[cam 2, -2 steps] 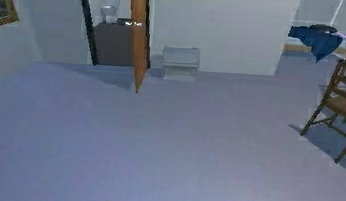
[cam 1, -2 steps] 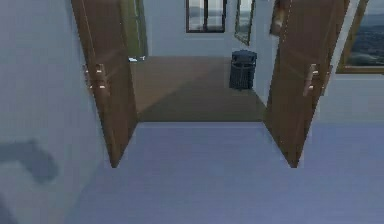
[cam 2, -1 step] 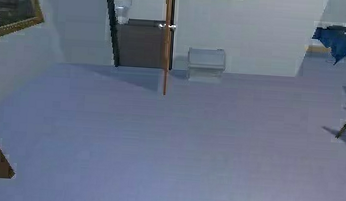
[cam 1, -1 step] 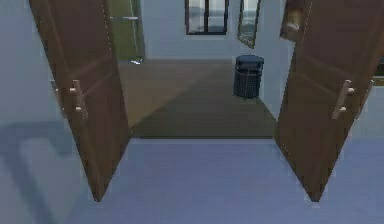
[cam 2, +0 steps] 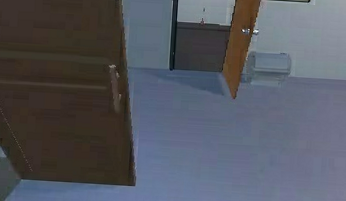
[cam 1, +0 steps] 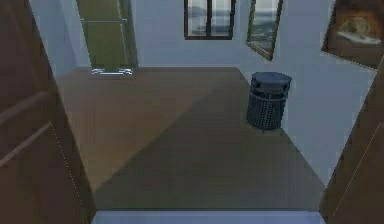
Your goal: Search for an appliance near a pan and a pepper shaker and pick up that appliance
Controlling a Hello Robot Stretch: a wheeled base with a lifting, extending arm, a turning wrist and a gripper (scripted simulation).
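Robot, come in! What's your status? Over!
Searching for the appliance. Through the doorway, bin on the forward view's right. Close brown door in the arm side view.

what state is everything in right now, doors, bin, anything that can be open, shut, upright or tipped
brown door: swung open, handle at its free edge
orange door: open, standing out from its frame
dark bin: upright on the wood floor
yellow-green door: cannot tell open from shut

Dim light, broad shadow across floor (cam 1: 190, 140)
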